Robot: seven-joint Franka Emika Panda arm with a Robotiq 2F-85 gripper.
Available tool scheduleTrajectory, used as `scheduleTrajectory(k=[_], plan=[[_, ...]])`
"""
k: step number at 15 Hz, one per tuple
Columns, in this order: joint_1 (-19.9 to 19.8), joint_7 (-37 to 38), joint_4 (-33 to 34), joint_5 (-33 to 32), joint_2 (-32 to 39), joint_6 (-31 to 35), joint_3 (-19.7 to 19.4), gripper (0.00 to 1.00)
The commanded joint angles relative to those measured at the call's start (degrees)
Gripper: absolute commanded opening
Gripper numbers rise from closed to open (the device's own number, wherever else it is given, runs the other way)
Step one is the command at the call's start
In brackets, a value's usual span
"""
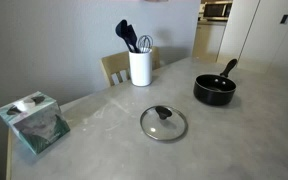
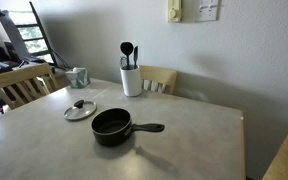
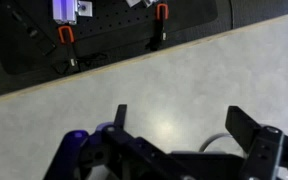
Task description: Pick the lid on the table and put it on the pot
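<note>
The lid (image 1: pixel 163 122) lies flat on the table (image 1: pixel 104 150), knob up, apart from the pot (image 1: pixel 215 90); in an exterior view the pot sits at about two o'clock from the lid, its handle pointing toward one o'clock; in an exterior view the pot (image 2: pixel 112 126) lies at about four o'clock from the lid (image 2: pixel 80 109), handle toward three o'clock. A white utensil holder (image 1: pixel 140 66) stands at eleven o'clock from the lid; a tissue box (image 1: pixel 34 120) rests at nine o'clock. In the wrist view the gripper (image 3: pixel 184 140) hangs over bare table (image 3: pixel 184 80), jaws spread wide, gripping nothing.
</note>
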Motion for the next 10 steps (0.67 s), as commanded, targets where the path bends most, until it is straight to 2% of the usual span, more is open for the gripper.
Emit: scheduleTrajectory(k=[1, 6, 7, 9, 10], plan=[[-1.44, -0.77, 0.10, 0.69, 0.20, -0.18, 1.19, 1.00], [-0.98, -2.56, 0.25, 0.54, 0.23, -0.86, 1.08, 1.00], [-1.29, -6.92, 5.28, -1.57, 6.09, -0.56, -1.54, 1.00], [-0.91, -10.47, 6.94, -1.96, 7.26, -1.05, -2.97, 1.00], [0.42, -10.73, 8.32, -0.22, 10.91, 1.14, -2.55, 1.00]])
